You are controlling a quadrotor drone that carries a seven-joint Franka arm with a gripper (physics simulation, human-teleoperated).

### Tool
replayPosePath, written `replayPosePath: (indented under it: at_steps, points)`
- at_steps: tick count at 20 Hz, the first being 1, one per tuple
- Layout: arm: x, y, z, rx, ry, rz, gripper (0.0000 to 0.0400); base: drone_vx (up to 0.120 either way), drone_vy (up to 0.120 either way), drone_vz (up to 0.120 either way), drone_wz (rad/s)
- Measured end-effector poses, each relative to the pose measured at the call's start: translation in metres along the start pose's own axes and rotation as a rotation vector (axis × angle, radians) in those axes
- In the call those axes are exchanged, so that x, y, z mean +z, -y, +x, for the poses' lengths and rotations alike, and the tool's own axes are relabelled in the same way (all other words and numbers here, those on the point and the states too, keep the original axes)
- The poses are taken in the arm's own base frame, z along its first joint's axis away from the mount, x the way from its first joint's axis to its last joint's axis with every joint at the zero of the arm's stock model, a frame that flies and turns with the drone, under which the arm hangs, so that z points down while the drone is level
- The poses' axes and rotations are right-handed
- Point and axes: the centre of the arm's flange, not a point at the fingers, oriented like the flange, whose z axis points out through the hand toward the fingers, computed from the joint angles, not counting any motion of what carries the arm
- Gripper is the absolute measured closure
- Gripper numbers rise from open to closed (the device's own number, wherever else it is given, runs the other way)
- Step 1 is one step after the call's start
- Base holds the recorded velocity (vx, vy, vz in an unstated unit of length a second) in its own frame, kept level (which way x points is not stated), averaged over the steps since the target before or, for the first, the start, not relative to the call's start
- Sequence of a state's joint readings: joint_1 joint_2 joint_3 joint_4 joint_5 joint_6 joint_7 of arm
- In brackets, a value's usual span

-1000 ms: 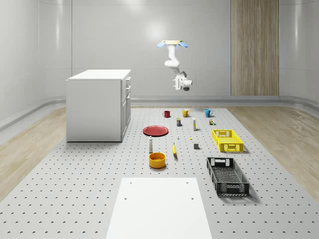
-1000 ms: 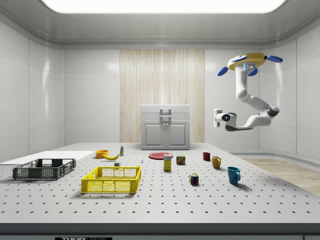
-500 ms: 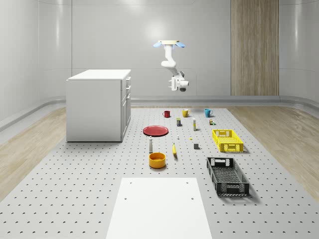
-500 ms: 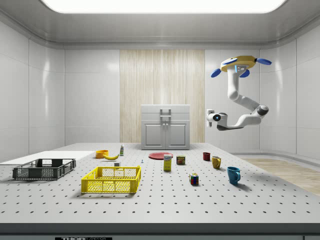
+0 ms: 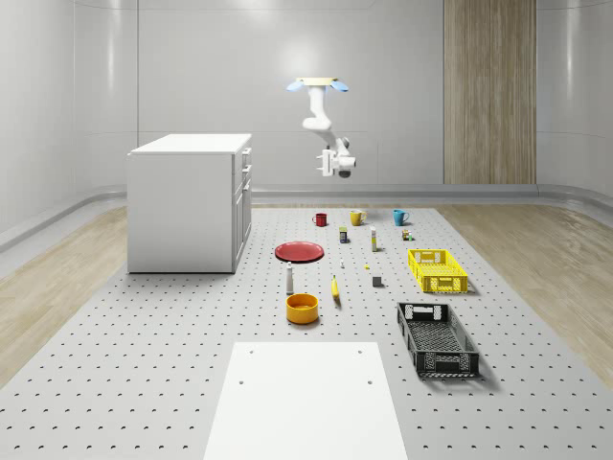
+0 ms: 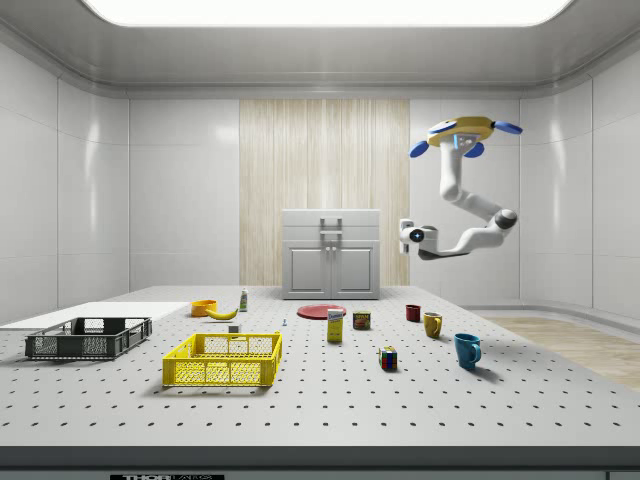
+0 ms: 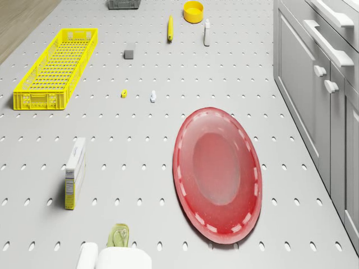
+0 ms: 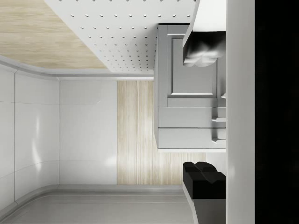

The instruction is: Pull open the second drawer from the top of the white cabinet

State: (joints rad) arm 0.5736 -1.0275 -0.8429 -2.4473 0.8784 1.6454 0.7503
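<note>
Pale walls and a pegboard worktop (image 5: 144,383) frame the job. At the whole-scene view's left stands the cabinet (image 5: 187,206), its second drawer (image 5: 246,173) shut, handle facing the clutter. Right of it lie the red plate (image 5: 300,251) and mugs. I hover in mid-air out beyond the plate, well apart from the cabinet, arm bent low so my tool (image 5: 328,165) sits at drawer height and points at that front, presumably to line up a pull. In the wrist view my fingers (image 8: 203,176) stand wide apart, holding and touching nothing.
</note>
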Motion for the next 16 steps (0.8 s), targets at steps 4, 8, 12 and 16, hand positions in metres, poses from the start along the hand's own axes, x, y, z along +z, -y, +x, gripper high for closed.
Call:
replayPosePath:
  at_steps: [4, 8, 12, 16]
  points:
    - [0.0, 0.0, 0.0, 0.0, 0.0, 0.0, 0.01, 0.12, -0.12, 0.0, 0.0]
    - [0.0, 0.0, 0.0, 0.0, 0.0, 0.0, 0.01, 0.12, -0.12, 0.0, 0.0]
    - [0.0, 0.0, 0.0, 0.0, 0.0, 0.0, 0.01, 0.12, -0.12, 0.0, 0.0]
    - [0.0, 0.0, 0.0, 0.0, 0.0, 0.0, 0.01, 0.12, -0.02, 0.0, 0.0]
